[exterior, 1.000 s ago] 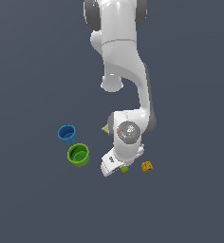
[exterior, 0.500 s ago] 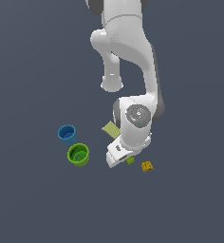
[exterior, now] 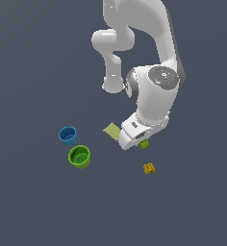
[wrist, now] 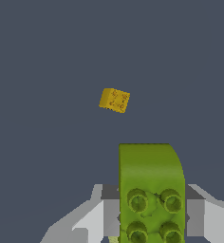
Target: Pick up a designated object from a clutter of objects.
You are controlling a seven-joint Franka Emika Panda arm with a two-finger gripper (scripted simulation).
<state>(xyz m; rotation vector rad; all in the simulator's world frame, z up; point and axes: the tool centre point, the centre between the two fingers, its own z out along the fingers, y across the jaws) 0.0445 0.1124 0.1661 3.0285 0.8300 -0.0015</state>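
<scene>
The designated object, a tiny lime-green studded brick (wrist: 151, 190), sits between my gripper's (wrist: 152, 216) two grey fingers (wrist: 111, 216), which press on its sides. In the exterior view the same brick (exterior: 144, 144) peeks out under the white hand, raised off the floor, and my gripper (exterior: 142, 142) is shut on it. The rest of the clutter of objects lies below: an orange-yellow brick (exterior: 149, 168), also seen in the wrist view (wrist: 115, 100), a pale yellow-green flat square (exterior: 111, 130), a green cup (exterior: 79, 156) and a blue cup (exterior: 67, 135).
The dark grey floor (exterior: 33, 206) stretches all around. The arm's white links (exterior: 134, 29) rise above the hand in the exterior view. The two cups stand upright toward the exterior view's left.
The hand has risen with the lime-green brick in its fingers and shifted toward the exterior view's right. The flat square, once hidden behind the hand, now shows.
</scene>
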